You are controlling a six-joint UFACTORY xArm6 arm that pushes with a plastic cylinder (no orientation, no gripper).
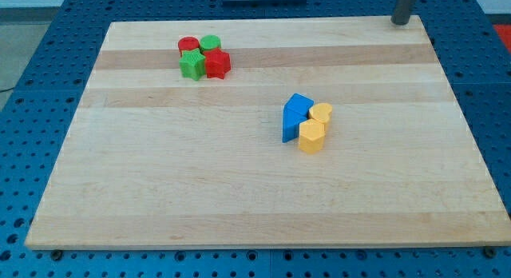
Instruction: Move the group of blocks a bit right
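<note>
On my screen the wooden counter (239,190) fills most of the view, resting on a blue perforated base (32,62). Towards the view's left and top sits a tight cluster of four small blocks, all touching: a red cylinder (188,45) at the cluster's upper left, a green cylinder (211,44) just beside it on the right, a green star-shaped block (192,65) below the red cylinder, and a red star-shaped block (217,64) below the green cylinder. Well apart from these, right of the counter's middle, lies a second cluster: two blue blocks, an angular one (298,107) and a narrower one (290,130) below it, pressed against two yellow blocks on their right, a smaller rounded one (321,113) above a yellow hexagonal block (311,137). No containers show anywhere on the counter. At the view's top right corner I see the dark rod, with my tip (399,22) at the counter's far edge, well apart from both clusters and touching no block. This arm carries no hand, only the rod.
</note>
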